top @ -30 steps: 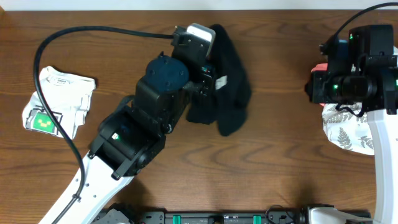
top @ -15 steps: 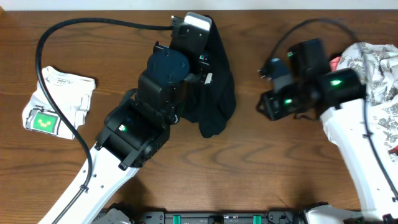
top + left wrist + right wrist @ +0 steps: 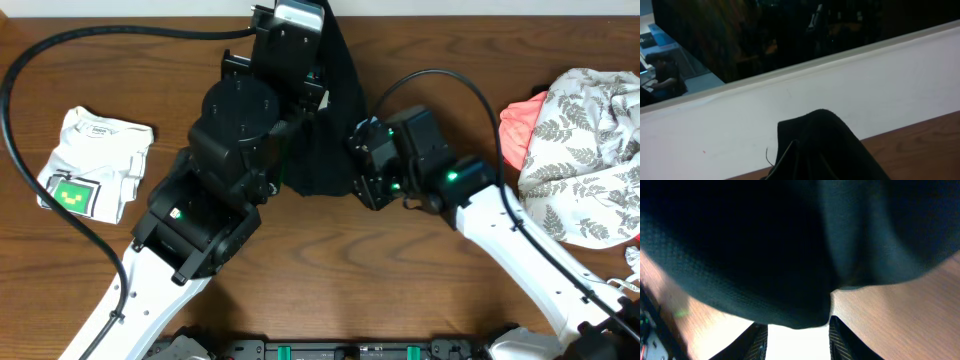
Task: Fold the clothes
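One of the clothes, a black garment, hangs bunched from my left gripper near the table's far edge. That gripper is shut on it, and black fabric drapes over its fingers and hides them. My right gripper sits at the garment's lower right edge. In the right wrist view its jaws stand open, both fingers apart. The dark hem hangs just above the fingertips and nothing is pinched between them.
A folded white T-shirt with a green print lies at the left. A pile with a white leaf-pattern cloth and a coral piece sits at the right. The left arm's black cable arcs over the back left.
My right arm swung from the pile at the right across to the black garment, and its jaws widened. My left arm carried the garment toward the far edge.
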Tool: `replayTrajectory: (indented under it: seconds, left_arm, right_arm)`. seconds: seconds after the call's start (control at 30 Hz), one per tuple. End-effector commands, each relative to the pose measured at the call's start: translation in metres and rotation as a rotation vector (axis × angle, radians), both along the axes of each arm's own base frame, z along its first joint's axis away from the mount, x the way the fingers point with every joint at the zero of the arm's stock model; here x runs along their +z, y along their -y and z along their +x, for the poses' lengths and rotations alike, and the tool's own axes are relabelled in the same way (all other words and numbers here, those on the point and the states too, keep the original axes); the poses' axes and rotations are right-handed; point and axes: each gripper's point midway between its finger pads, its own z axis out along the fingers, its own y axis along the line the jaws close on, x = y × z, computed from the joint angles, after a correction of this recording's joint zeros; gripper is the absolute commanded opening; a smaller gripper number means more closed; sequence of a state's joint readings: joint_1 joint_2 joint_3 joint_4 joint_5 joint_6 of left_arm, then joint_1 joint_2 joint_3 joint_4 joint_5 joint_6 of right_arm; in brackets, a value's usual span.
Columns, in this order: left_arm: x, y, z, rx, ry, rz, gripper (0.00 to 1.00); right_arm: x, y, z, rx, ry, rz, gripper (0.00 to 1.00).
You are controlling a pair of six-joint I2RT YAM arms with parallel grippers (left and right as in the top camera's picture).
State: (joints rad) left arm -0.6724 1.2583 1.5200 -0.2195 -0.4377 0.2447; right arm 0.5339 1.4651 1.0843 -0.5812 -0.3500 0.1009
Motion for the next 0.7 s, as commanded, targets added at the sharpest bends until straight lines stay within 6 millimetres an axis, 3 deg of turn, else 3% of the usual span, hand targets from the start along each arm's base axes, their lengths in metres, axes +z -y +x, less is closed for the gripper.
replayTrajectory:
  seconds: [0.0, 0.13, 0.37, 0.57, 0.67]
  left_arm:
    - [0.027, -0.015, -0.008, 0.034, 0.061, -0.021, 0.06]
    - [0.027, -0.015, -0.008, 0.034, 0.061, -0.02, 0.06]
    - [0.027, -0.015, -0.008, 0.034, 0.061, -0.02, 0.06]
    - [0.027, -0.015, -0.008, 0.034, 0.061, -0.02, 0.06]
    - [0.027, -0.015, -0.008, 0.034, 0.061, -0.021, 0.06]
  right_arm:
    - [-0.008, -0.007, -0.003, -0.057, -0.009, 0.007, 0.38]
    - [-0.011, -0.006, 0.005, -0.111, 0.028, -0.011, 0.4]
    - [0.0, -0.006, 0.024, -0.151, 0.117, -0.002, 0.53]
    - [0.006, -0.017, 0.021, -0.111, 0.112, 0.053, 0.54]
    - [0.008, -0.025, 0.016, -0.083, 0.104, 0.075, 0.48]
